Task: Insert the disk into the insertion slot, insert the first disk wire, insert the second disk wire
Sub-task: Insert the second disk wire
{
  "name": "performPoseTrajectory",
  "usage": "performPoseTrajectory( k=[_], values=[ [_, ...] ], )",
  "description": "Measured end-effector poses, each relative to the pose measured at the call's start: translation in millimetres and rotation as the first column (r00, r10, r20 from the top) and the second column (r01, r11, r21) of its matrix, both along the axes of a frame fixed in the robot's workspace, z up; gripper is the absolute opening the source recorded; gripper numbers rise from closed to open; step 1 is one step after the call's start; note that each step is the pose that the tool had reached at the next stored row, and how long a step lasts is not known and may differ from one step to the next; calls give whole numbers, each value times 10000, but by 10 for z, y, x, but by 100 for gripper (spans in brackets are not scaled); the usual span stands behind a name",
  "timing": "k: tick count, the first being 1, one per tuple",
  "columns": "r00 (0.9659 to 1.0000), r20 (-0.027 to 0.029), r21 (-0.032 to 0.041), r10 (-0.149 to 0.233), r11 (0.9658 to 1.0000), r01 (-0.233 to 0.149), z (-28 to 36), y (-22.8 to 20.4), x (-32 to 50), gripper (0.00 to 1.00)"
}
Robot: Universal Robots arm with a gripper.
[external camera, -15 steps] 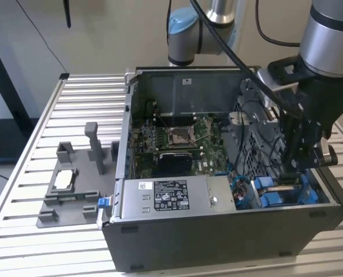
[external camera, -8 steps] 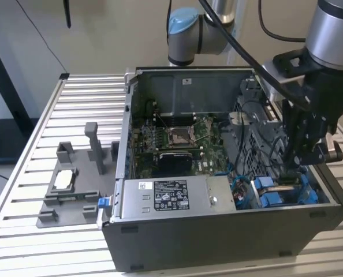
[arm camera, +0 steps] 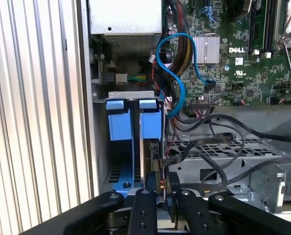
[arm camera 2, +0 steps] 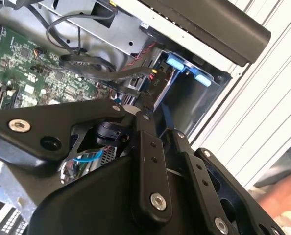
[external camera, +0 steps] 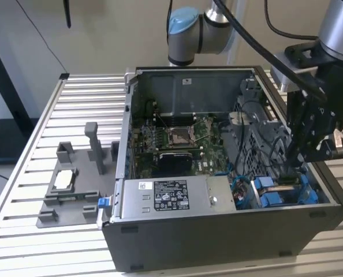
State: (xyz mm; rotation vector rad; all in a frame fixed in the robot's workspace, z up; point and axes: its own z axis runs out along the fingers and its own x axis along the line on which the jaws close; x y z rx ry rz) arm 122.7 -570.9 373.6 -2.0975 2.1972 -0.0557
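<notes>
**Ana:** While the claw [arm camera: 162,188] sits that low in the computer case [external camera: 217,242], what has it got?

**Ben:** In the first wrist view its fingers [arm camera: 145,205] look drawn in tight on the edge of the disk [arm camera: 153,156]. The disk stands on edge in the slot [arm camera: 131,94], beside the blue fittings [arm camera: 118,125]. In the exterior view that corner is at about four o'clock.

**Ana:** How should it be seated?

**Ben:** I'd keep the disk square to the slot walls and push straight along them, gently. Any tilt could jam the blue frame.

**Ana:** Anything else?

**Ben:** The black cables [arm camera: 209,142] and the blue cable [arm camera: 177,83] lie just beside the slot. The claw should stay clear of them.
</notes>
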Motion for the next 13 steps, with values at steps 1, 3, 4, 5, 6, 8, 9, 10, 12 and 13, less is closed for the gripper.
performPoseTrajectory(
  k=[1,3,4,5,6,8,9,10,12,13],
  values=[
    [10000,-42,2,0,10000,0,21,0,2,24],
    [10000,-95,3,-1,10000,1,65,0,2,24],
    [10000,-97,3,-2,10000,2,84,-1,2,24],
    [10000,-98,3,-2,10000,2,101,-1,2,24],
    [10000,-98,3,-1,10000,1,116,-1,3,24],
    [10000,-98,4,0,10000,0,122,-1,3,24],
    [10000,-98,4,0,10000,0,122,-1,3,24],
    [10000,-98,3,0,10000,0,124,0,3,24],
    [10000,-99,2,0,10000,0,125,0,3,24],
    [10000,-98,2,0,10000,0,125,0,3,24]
  ],
)
